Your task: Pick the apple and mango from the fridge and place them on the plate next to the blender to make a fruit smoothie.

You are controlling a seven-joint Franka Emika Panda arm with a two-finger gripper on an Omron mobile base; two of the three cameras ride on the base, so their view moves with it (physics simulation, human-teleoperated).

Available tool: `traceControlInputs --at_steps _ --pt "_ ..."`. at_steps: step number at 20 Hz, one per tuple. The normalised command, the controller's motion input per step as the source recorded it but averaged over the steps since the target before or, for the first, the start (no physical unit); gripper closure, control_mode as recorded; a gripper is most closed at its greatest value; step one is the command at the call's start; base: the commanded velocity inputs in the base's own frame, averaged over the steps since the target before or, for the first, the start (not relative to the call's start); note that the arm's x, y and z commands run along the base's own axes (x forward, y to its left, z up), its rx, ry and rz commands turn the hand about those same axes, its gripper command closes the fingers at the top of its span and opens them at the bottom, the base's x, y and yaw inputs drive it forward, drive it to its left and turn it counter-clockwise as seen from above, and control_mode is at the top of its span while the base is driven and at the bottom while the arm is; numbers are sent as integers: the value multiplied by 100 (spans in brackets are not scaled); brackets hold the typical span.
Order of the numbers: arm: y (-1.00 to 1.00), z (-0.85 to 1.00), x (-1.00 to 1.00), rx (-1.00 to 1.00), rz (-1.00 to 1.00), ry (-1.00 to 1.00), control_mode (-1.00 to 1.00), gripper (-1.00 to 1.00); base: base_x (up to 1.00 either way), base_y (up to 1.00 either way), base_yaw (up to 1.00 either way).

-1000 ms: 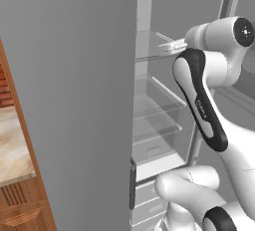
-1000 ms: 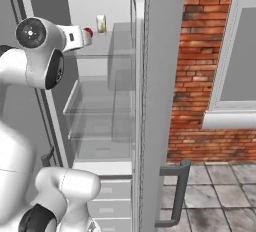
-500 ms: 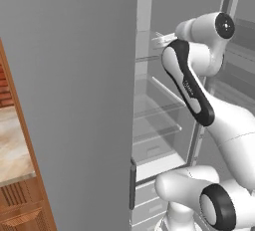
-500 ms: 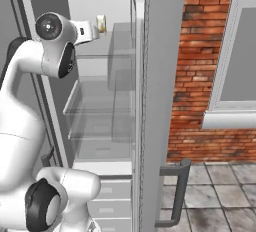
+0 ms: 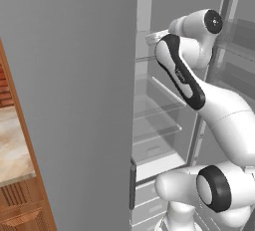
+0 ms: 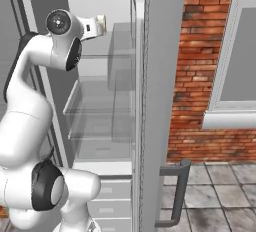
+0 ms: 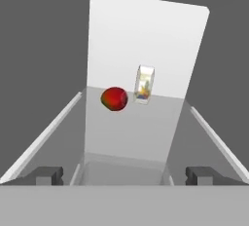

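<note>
In the hand view the gripper [image 7: 124, 175] stood wide open at the bottom of the frame, its two dark fingertips [image 7: 47, 175] far apart near the lower left and lower right, with nothing between them. Past them a clear shelf [image 7: 129, 132] ran up the middle of the frame toward the white back wall. At its far end, just left of centre, lay the apple [image 7: 115, 98], red with a greenish edge. Just right of it, a little farther back, stood a small carton [image 7: 144, 84], upright and slightly tilted.

In the left base view the arm [image 5: 182, 75] reached from the lower right up into the open fridge [image 5: 89, 75], its hand at the upper shelf level in the upper middle. In the right base view the hand [image 6: 95, 26] sat at upper left, inside the fridge, beside the open door.
</note>
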Motion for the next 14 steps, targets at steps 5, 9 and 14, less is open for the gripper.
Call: traceControlInputs --at_steps 5,9,14 --pt "0 0 43 0 0 3 -100 -100 0 0 0" --pt "0 0 44 0 0 2 -100 -100 0 0 0" --pt "0 -2 35 0 0 4 -100 -100 0 0 0"
